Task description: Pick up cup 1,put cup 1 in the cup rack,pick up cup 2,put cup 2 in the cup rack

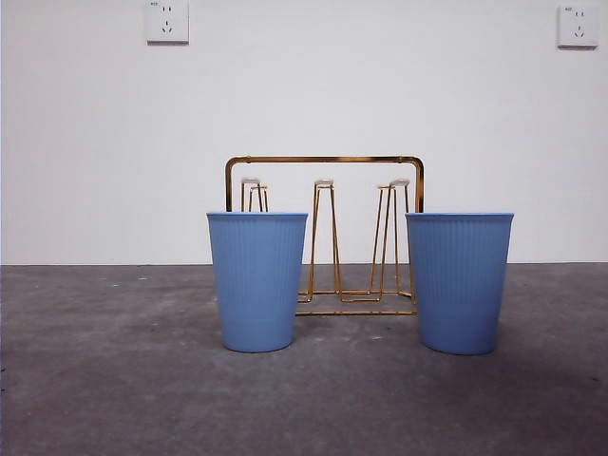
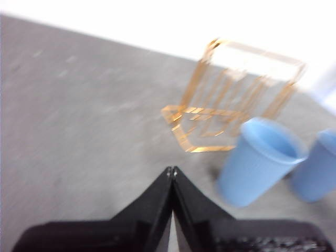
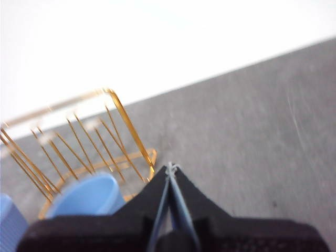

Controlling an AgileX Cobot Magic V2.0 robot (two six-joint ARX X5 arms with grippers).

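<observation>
Two ribbed blue cups stand upright on the grey table in the front view, one on the left [image 1: 257,280] and one on the right [image 1: 459,281]. The gold wire cup rack [image 1: 325,236] stands behind and between them, its pegs bare. In the left wrist view my left gripper [image 2: 171,170] is shut and empty above the table, apart from the rack [image 2: 231,100] and the nearer cup [image 2: 260,160]; the other cup [image 2: 319,165] is beyond. In the right wrist view my right gripper [image 3: 171,168] is shut and empty, beside the rack [image 3: 79,144] and a cup [image 3: 86,197].
A white wall with two power sockets [image 1: 167,21] [image 1: 578,26] stands behind the table. Grey tabletop [image 1: 114,380] spreads in front of and beside the cups. Neither arm shows in the front view.
</observation>
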